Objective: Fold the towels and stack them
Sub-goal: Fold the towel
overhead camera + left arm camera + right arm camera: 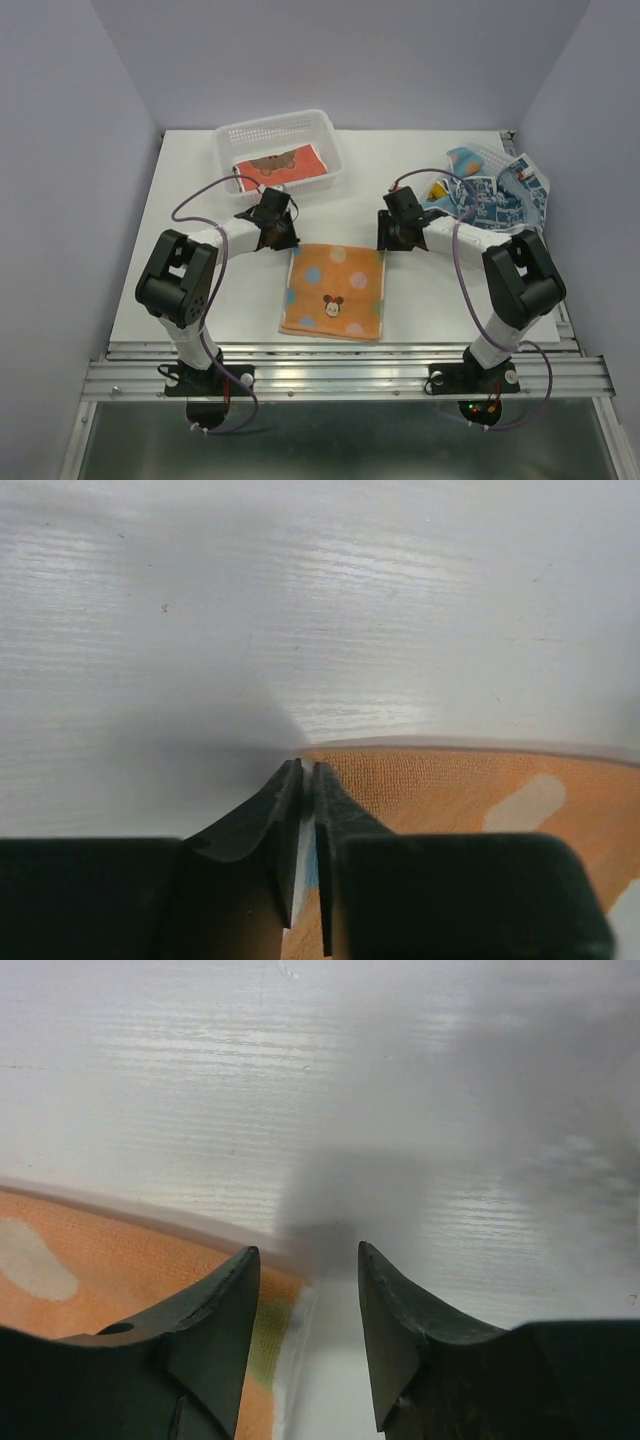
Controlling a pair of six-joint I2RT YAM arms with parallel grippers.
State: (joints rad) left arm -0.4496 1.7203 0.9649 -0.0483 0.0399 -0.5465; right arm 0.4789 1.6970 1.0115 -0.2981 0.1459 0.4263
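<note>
Arms bent inward, wrists low. Left gripper (307,768) pinches orange dotted towel (333,290) at its far-left corner. Right gripper (305,1255) fingers apart, astride far-right corner. Top view alone shows towel flat, centre-front of table (420,300).

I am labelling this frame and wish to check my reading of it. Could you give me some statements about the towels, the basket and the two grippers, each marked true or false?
1. The orange dotted towel lies spread flat on the table. True.
2. The white basket is empty. False: a red-orange towel lies in it.
3. The right gripper has its jaws pressed together. False: they stand apart, astride the orange dotted towel's far right corner.
4. The left gripper has its jaws almost together at that towel's far left corner. True.
5. The blue towels are folded in a neat stack. False: they lie crumpled in a heap at the far right of the table.
</note>
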